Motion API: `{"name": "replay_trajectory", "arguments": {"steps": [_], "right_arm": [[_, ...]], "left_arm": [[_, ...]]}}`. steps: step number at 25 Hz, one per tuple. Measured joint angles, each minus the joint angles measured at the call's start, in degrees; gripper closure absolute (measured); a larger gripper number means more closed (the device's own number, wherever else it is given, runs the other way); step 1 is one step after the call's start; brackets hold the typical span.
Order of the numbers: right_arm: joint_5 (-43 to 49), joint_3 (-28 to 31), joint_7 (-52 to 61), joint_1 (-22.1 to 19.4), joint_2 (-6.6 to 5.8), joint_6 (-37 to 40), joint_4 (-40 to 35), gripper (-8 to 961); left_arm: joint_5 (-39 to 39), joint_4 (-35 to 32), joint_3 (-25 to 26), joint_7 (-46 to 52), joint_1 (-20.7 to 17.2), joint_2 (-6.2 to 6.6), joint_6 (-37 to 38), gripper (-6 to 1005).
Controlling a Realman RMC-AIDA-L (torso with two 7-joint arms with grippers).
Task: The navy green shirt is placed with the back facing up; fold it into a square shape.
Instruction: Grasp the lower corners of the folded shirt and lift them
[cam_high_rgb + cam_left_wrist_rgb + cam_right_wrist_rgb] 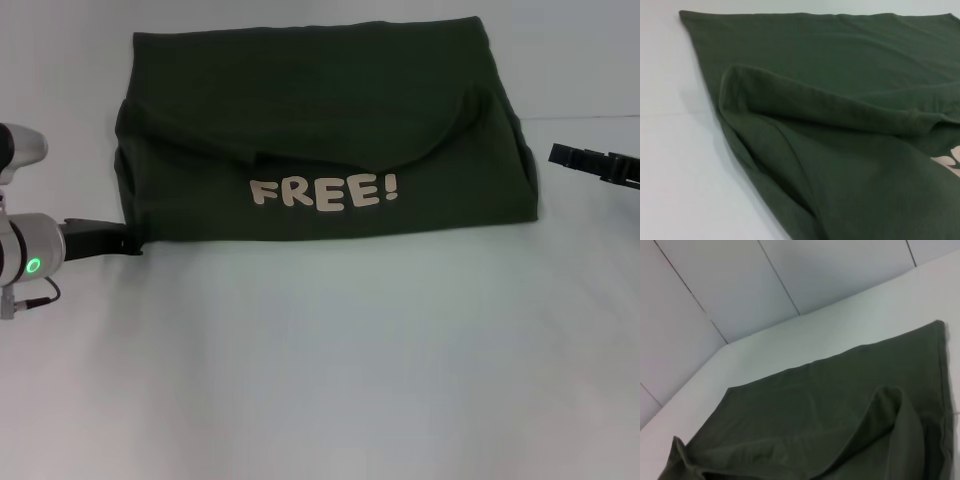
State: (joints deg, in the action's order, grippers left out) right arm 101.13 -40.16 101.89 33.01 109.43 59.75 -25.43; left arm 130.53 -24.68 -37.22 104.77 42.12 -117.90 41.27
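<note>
One fold is judged done, since the navy green shirt point(320, 130) is seen doubled in the frame's upper centre on the worktop point(330, 370), lettering up, side folds remaining; left tool point(128, 243) and right tool point(562, 155) grips cannot be told.

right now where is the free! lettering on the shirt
In the head view the FREE! lettering faces up on the folded shirt, near its front edge and about centred, between the left gripper at its near-left corner and the right gripper beside its right edge.
</note>
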Motion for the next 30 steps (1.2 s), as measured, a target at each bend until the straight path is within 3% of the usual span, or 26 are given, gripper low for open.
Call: {"name": "replay_trajectory", "arguments": {"steps": [10,18,30], "right_arm": [[18.7,0.0,19.0,3.0,-0.83,5.8,-10.8,254],[33.5,0.4,28.0,7.2,-1.06,8.1,-13.0,254],[36.0,0.2,27.9,8.3,0.09,3.3,-11.0,253]], "left_arm": [[0.0,0.0,0.0,0.3,0.2,0.18,0.3,981],[0.0,0.0,0.1,0.4,0.2,0.23,0.3,982],[0.1,0.0,-0.1,0.3,0.5,0.22,0.0,981]]}}
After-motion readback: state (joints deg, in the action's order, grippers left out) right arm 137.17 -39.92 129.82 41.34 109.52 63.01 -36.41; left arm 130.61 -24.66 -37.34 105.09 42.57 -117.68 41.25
